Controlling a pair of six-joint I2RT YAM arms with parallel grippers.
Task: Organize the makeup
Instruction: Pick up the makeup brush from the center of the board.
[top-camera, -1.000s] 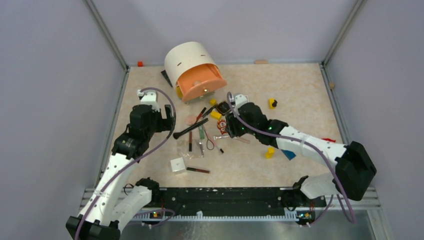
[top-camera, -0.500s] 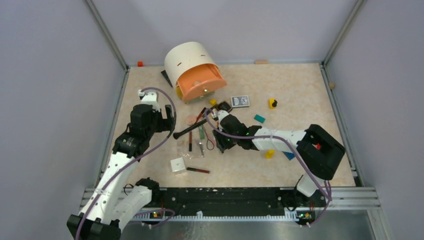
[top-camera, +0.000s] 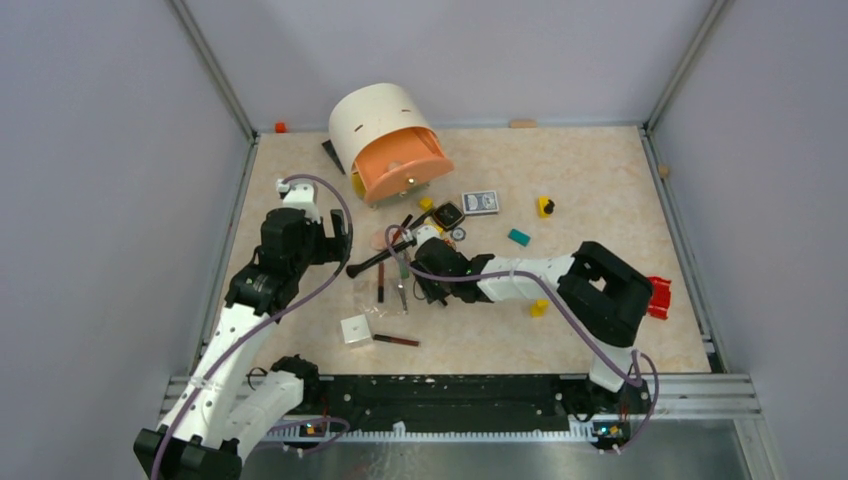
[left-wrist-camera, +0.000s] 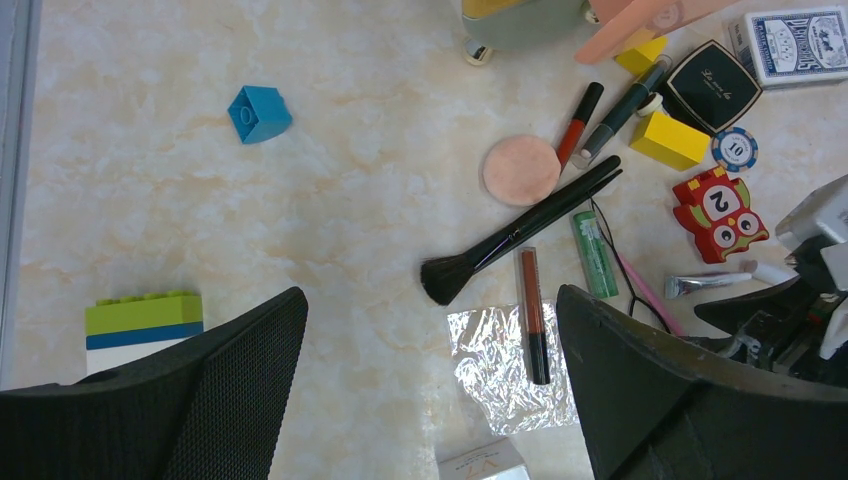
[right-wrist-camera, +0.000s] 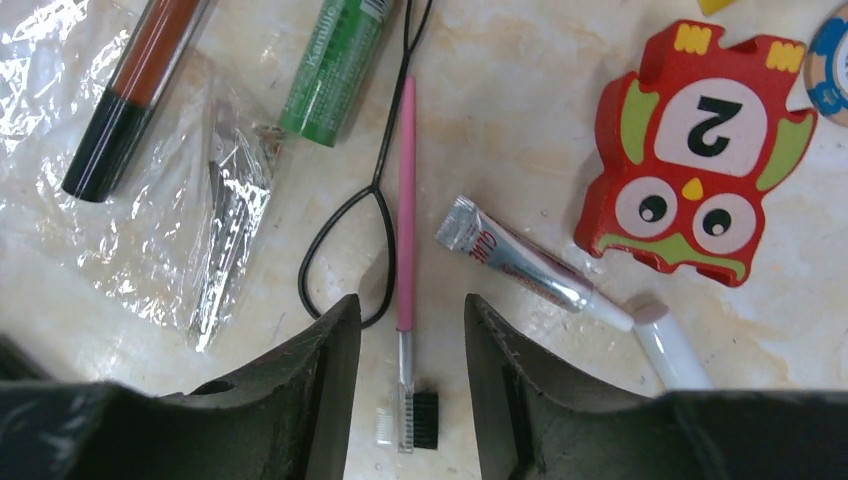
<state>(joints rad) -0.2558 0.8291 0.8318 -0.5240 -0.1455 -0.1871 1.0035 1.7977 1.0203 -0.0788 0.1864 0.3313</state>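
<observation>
- The left gripper (left-wrist-camera: 430, 330) hangs over the left part of the table. Its fingers are wide apart and hold nothing, and it looks to be waiting.
- The right gripper (right-wrist-camera: 410, 345) sits low in the middle of the pile. Its fingers are apart, one on each side of the brush end of the pink wand (right-wrist-camera: 406, 200), and not clamped on it.
- The step in hand is, I judge, the first grasp of that wand. All the makeup lies loose on the table in front of the orange drawer (top-camera: 405, 165), and none of it looks sorted yet.
- The next move calls for closing squarely on the thin stem, which lies flat on the table, so the fingertips must reach right down to the surface. The black wire loop (right-wrist-camera: 345, 250) lies just beside it on the left and could get caught.
- Makeup, counted from the left:
  - one black brush (left-wrist-camera: 520, 230)
  - one peach puff (left-wrist-camera: 520, 170)
  - one clear pouch (left-wrist-camera: 500, 365), with one silver tool (right-wrist-camera: 228, 235) seemingly inside
  - one dark-red pencil (left-wrist-camera: 533, 315) across the pouch
  - a second dark-red pencil (top-camera: 397, 341) near the front, beside a white box (top-camera: 355, 330)
  - one green pencil (left-wrist-camera: 595, 255)
  - the one wand
  - one silver tube (right-wrist-camera: 510, 262)
  - one black compact (left-wrist-camera: 715, 85)
- Just beyond the puff lie one red stick (left-wrist-camera: 577, 125) and one dark stick (left-wrist-camera: 620, 125).
- Not makeup: one owl block (right-wrist-camera: 700, 170), one chip (left-wrist-camera: 737, 150) and one card deck (left-wrist-camera: 795, 45).
</observation>
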